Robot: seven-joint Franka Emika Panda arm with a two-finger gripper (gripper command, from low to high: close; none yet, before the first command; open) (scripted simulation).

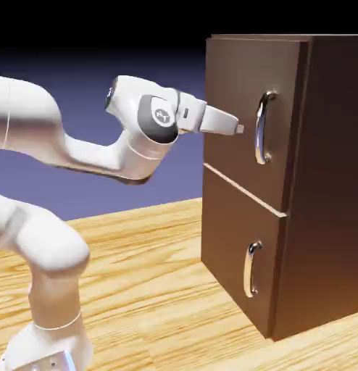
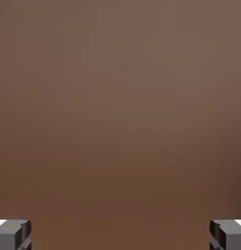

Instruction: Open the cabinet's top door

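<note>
The top door (image 1: pixel 243 109) is standing at the upper front of the cabinet (image 1: pixel 323 181), which is sitting on the table (image 1: pixel 153 290) at the right of the exterior view. The door is looking closed or nearly closed, and its long curved silver handle (image 1: pixel 262 127) is running vertically near the door's right edge. Below it, the shorter panel (image 1: pixel 236 250) with its small handle (image 1: pixel 251 269) is not your target, so you are leaving it alone.

You are now approaching the handle, in my judgement. To do this step well, you are keeping the hand level and are bringing the fingers so that one is passing on each side of the silver bar, around its middle part. Only after the bar is sitting between the fingers should you close, and then pull along the arc of the door, not straight back, or the grip may slip off.

The gripper (image 1: pixel 238 129) is pointing at the door, just beside the handle, and from the exterior view I cannot tell if it is touching it. In the hand view the two grey fingertips (image 2: pixel 12 234) are showing far apart at the bottom corners, so the fingers are spread wide and are holding nothing. Only brown wood is filling that view; the handle is not appearing between the fingers there.
</note>
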